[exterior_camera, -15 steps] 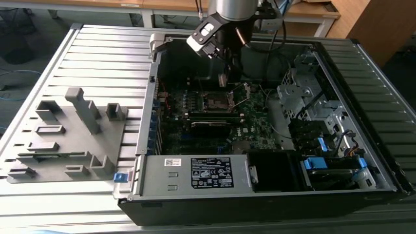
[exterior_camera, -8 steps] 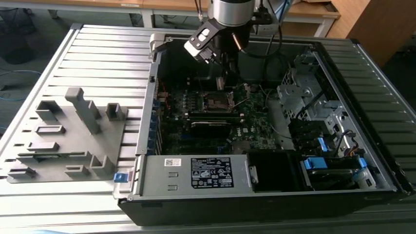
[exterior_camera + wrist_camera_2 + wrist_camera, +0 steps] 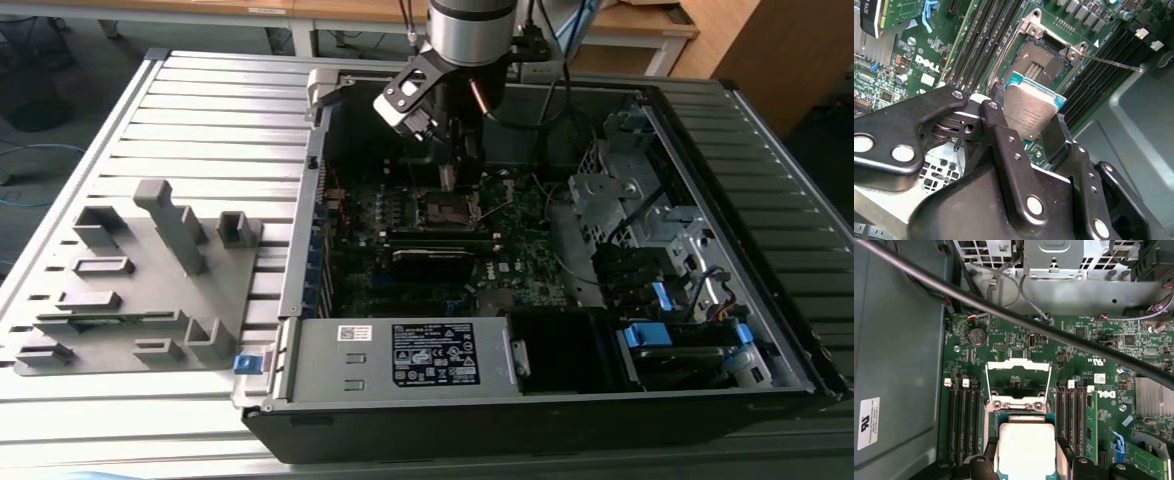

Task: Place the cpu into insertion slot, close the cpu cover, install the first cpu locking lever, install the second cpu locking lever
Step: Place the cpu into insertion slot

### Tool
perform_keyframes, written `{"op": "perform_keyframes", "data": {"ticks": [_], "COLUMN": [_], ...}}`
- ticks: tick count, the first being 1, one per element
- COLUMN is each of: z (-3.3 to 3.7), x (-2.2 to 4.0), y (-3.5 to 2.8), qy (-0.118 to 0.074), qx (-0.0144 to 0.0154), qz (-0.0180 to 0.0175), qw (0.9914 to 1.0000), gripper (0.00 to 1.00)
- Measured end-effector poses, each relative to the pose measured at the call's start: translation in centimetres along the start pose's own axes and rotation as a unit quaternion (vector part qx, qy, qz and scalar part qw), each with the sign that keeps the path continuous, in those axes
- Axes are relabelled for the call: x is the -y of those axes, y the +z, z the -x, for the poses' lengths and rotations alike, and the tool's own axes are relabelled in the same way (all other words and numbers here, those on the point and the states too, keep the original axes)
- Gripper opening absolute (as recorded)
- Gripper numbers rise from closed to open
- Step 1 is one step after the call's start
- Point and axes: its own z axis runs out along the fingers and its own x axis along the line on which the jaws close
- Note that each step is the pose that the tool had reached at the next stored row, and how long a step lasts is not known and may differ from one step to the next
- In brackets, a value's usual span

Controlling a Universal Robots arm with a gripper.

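Note:
My gripper [image 3: 1029, 116] is shut on the cpu [image 3: 1028, 111], a small square chip with a dull silver top, pinched by two opposite edges between the black fingers [image 3: 998, 116]. The chip hangs tilted just above the open insertion slot [image 3: 1040, 62] on the green motherboard. In the first wrist view the cpu [image 3: 1026, 449] sits between the fingertips [image 3: 1064, 452], with the cpu cover [image 3: 1018, 366] swung open beyond it. In the exterior view the gripper [image 3: 454, 182] reaches down into the computer case over the slot [image 3: 443, 208]. A thin locking lever [image 3: 1114, 62] sticks out beside the slot.
Memory slots [image 3: 961, 420] flank the socket on both sides. A black cable [image 3: 1004, 315] crosses above the board. The case wall [image 3: 315, 230] and drive cages [image 3: 627, 200] hem in the arm. A grey fixture tray [image 3: 134, 280] lies at the exterior view's left.

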Motion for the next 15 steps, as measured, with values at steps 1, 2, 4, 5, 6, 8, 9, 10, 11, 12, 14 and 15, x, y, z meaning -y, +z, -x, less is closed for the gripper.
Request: {"op": "perform_keyframes", "data": {"ticks": [1, 2, 4, 5, 6, 8, 9, 10, 11, 12, 14, 15], "z": [0.0, 0.0, 0.0, 0.0, 0.01, 0.01, 0.01, 0.02, 0.02, 0.02, 0.03, 0.02], "x": [0.0, 0.0, 0.07, 0.09, 0.11, 0.18, 0.22, 0.26, 0.32, 0.4, 0.61, 0.67], "y": [0.0, 0.0, 0.16, 0.27, 0.42, 0.77, 0.96, 1.14, 1.31, 1.48, 1.78, 1.87], "qy": [0.0, 0.0, 0.0, 0.0, 0.0, 0.0, 0.0, 0.0, 0.0, 0.0, 0.0, 0.0], "qx": [0.0, 0.0, -0.0002, -0.0002, -0.0002, -0.0001, -0.0001, -0.0002, -0.0001, -0.0001, -0.0001, -0.0002], "qz": [0.0, 0.0, 0.0001, 0.0001, 0.0, 0.0, 0.0, 0.0001, 0.0, 0.0, 0.0, 0.0001], "qw": [1.0, 1.0, 1.0, 1.0, 1.0, 1.0, 1.0, 1.0, 1.0, 1.0, 1.0, 1.0], "gripper": [0.54, 0.54, 0.54, 0.54, 0.54, 0.54, 0.54, 0.54, 0.54, 0.54, 0.54, 0.54]}}
